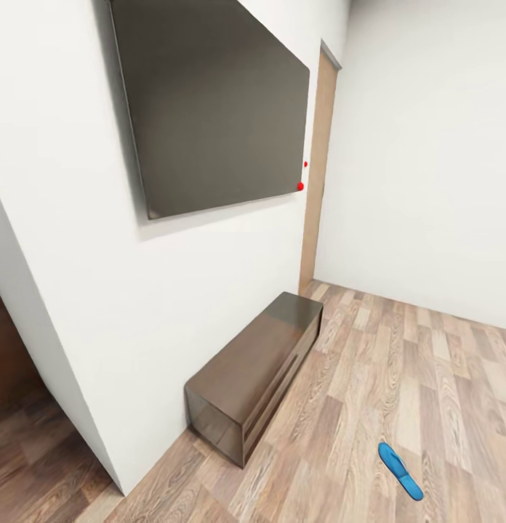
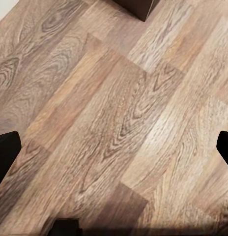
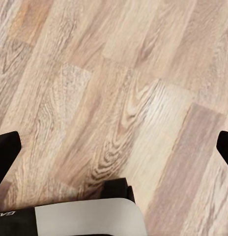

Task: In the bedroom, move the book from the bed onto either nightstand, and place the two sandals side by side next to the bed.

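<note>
One bright blue sandal (image 1: 400, 471) lies flat on the wood-plank floor at the lower right of the head view, some way from the long cabinet. Bed, book and nightstand are out of view. In the left wrist view my left gripper (image 2: 114, 145) is open, its dark fingertips (image 2: 6, 152) at the two side edges with bare floor between them. The right gripper (image 3: 114, 147) is open too, hanging over bare planks with nothing between its fingertips (image 3: 7, 152).
A long low dark brown wall cabinet (image 1: 256, 370) stands against the white wall. Above it hangs a dark flat panel (image 1: 209, 109). A tan door (image 1: 316, 174) sits in the far corner. A wall corner (image 1: 35, 341) juts out at left. Part of the robot's white body (image 3: 84, 219) shows.
</note>
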You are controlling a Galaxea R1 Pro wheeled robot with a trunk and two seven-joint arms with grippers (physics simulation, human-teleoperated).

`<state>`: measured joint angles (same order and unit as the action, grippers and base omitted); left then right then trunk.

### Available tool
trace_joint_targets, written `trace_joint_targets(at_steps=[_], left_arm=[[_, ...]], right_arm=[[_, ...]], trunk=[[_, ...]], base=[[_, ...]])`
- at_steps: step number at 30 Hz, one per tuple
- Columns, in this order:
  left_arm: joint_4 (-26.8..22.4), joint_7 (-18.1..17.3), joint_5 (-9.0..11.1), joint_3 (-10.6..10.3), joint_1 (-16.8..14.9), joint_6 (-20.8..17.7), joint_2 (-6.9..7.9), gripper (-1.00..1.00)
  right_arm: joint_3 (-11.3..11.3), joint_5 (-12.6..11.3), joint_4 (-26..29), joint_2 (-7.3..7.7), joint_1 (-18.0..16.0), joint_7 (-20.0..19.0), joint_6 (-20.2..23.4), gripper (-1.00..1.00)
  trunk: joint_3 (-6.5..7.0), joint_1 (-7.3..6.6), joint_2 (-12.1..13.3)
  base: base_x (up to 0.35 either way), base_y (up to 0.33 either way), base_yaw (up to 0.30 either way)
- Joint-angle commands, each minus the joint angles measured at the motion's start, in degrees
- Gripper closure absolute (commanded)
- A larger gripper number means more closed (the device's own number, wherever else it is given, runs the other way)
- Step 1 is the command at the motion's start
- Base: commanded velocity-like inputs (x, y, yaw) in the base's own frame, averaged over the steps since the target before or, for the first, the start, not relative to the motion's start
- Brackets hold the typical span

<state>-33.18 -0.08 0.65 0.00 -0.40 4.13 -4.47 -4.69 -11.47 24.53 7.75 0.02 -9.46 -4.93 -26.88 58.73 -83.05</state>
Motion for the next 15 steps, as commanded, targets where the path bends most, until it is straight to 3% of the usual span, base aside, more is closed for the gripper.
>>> trace_joint_targets(at_steps=[1, 15], left_arm=[[0.1, 0.0, 0.1, 0.0, 0.0, 0.2, -0.01, -1.00], [0.1, 0.0, 0.1, 0.0, 0.0, 0.2, -0.01, -1.00]], right_arm=[[-0.2, -0.6, 0.0, -0.01, 0.0, -0.5, -0.1, -1.00], [-0.2, -0.6, 0.0, -0.01, 0.0, -0.5, -0.1, -1.00]], trunk=[[-0.05, 0.00, 0.0], [-0.05, 0.00, 0.0]], base=[[0.000, 0.000, 0.290], [0.000, 0.000, 0.290]])
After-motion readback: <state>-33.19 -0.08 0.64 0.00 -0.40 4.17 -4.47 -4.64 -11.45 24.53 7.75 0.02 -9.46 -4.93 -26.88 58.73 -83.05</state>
